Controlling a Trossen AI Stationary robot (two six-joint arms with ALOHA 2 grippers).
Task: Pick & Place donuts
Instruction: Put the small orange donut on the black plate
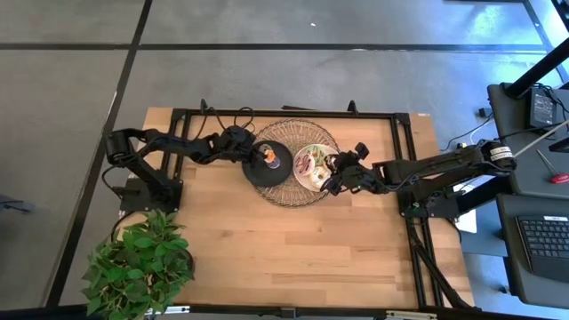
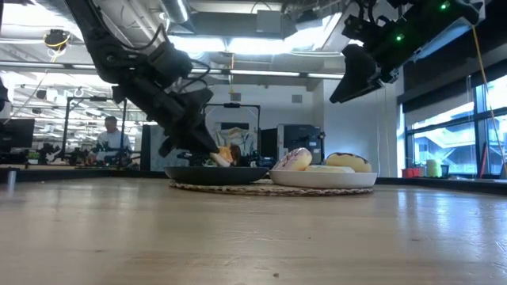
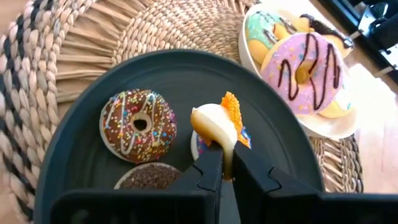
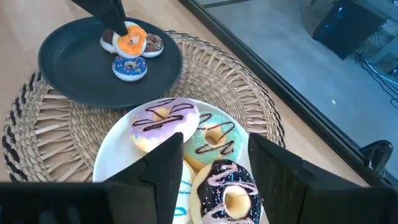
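Note:
On a woven mat stand a black plate (image 1: 267, 174) and a white plate (image 1: 313, 169). My left gripper (image 3: 227, 155) is over the black plate, shut on the orange-iced mini donut (image 3: 219, 123). A sprinkled chocolate mini donut (image 3: 138, 124), a brown one (image 3: 146, 177) and a blue one (image 4: 129, 67) lie flat on that plate. The white plate holds the pink-striped donut (image 4: 163, 121), green donut (image 4: 214, 140), dark sprinkled donut (image 4: 227, 186) and cream donut (image 2: 347, 161). My right gripper (image 4: 216, 143) hovers open above the white plate. My left gripper pinches the orange mini donut between its two fingers at the ring's lower rim (image 3: 225, 144). The fingers slant down from the table's left side. The donut stands on edge beyond the fingertips, right over the blue one; whether it touches the plate I cannot tell.
The woven mat (image 1: 293, 129) lies at the table's far middle. A potted plant (image 1: 138, 262) stands at the near left corner. The table's near half is bare wood (image 1: 302, 249). In the low view a person (image 2: 111, 138) sits far off in the room.

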